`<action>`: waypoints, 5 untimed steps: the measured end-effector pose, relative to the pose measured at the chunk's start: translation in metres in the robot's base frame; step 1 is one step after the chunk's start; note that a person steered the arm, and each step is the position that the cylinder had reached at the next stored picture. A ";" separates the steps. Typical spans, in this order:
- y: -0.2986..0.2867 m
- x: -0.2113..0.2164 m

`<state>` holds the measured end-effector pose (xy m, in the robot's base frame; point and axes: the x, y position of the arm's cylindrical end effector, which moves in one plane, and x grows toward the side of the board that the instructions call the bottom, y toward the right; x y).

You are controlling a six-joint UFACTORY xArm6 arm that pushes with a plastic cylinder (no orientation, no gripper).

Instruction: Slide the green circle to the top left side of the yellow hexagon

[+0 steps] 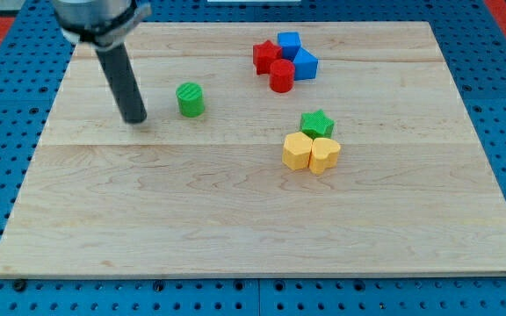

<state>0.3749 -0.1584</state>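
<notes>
The green circle (190,99) stands on the wooden board (235,219) in the upper left part. My tip (135,119) rests on the board just to the left of it, a short gap apart. The yellow hexagon (297,151) sits right of centre, touching a yellow heart-shaped block (325,154) on its right. A green star (317,124) sits right above the two yellow blocks.
A cluster at the view's top holds a red block (265,57), a red cylinder (281,76), a blue cube (289,43) and another blue block (306,64). The board lies on a blue pegboard surface (7,132).
</notes>
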 end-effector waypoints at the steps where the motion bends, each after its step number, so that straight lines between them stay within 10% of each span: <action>1: 0.030 -0.036; 2: 0.152 0.030; 5: 0.082 0.003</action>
<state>0.3780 -0.0764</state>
